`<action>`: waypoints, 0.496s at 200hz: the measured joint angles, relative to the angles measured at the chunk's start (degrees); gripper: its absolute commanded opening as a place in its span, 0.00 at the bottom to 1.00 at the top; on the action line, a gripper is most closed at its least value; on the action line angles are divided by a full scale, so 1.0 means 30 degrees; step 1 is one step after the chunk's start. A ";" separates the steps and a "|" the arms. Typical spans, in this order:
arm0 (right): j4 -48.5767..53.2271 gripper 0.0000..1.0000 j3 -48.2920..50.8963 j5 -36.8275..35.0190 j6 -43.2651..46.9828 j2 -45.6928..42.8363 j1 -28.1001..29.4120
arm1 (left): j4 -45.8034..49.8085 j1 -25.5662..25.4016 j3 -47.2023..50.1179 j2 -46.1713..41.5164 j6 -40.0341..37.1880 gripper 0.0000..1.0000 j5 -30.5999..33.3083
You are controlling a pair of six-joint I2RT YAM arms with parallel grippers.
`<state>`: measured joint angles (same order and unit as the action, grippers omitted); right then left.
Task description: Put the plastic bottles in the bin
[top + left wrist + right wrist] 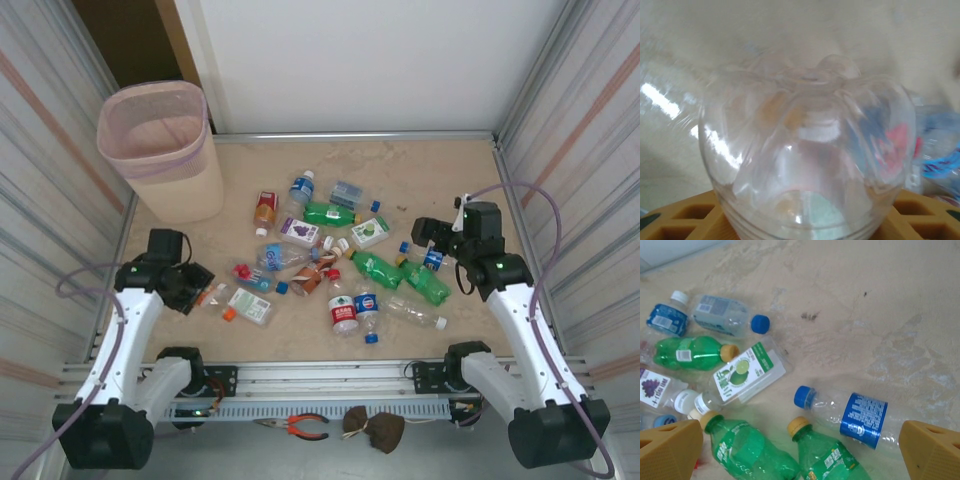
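Seemingly, the clear bottle (810,150) is being straddled by the left gripper (198,286), apart from the bin (160,150) — whether clamped cannot be told, the right gripper (800,447) gaping — so a slick-plastic squirt-out is being risked.

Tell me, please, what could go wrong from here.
The clear bottle within the left gripper is smooth and rounded, so it may squirt out when squeezed. The bin stands tall in the far corner; a low carry could knock it. The open right gripper hangs over a blue-labelled bottle close beside green bottles, which it may nudge.
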<state>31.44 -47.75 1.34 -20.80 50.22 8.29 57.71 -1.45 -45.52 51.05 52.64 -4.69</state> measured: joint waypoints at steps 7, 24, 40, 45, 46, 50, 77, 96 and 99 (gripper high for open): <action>0.0007 0.99 -0.0182 -0.0007 0.0007 0.0000 0.0000 | -0.0255 0.0000 -0.0452 0.0051 -0.0525 0.55 -0.0117; 0.0029 0.99 -0.0554 -0.0029 0.0080 0.0000 0.0000 | -0.1078 0.0000 -0.1421 0.0357 -0.1872 0.55 -0.0612; 0.0131 0.99 -0.0896 -0.0066 0.0138 0.0109 0.0000 | -0.1960 0.0000 -0.2310 0.0816 -0.3330 0.55 -0.1282; 0.0153 0.99 -0.1020 -0.0066 0.0153 0.0168 0.0000 | -0.2237 0.0000 -0.2557 0.0947 -0.3730 0.54 -0.1515; 0.0168 0.99 -0.1056 -0.0066 0.0160 0.0197 0.0000 | -0.2317 0.0000 -0.2630 0.0984 -0.3869 0.54 -0.1603; 0.0197 0.99 -0.1151 -0.0066 0.0168 0.0248 0.0000 | -0.2557 0.0007 -0.2834 0.1078 -0.4182 0.54 -0.1778; 0.0342 0.99 -0.1741 -0.0066 0.0364 0.0510 0.0000 | -0.3978 0.0000 -0.4634 0.1894 -0.6324 0.54 -0.2965; 0.0415 0.99 -0.2033 -0.0066 0.0583 0.0597 0.0000 | -0.4896 0.0000 -0.6426 0.2732 -0.7810 0.54 -0.3541; 0.0408 0.99 -0.2084 -0.0066 0.0597 0.0612 0.0000 | -0.4983 0.0000 -0.6717 0.2885 -0.8065 0.54 -0.3585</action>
<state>32.67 -54.00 1.15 -19.00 52.05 8.29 42.76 -1.45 -65.67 59.70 28.45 -15.44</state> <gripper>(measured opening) 0.994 0.538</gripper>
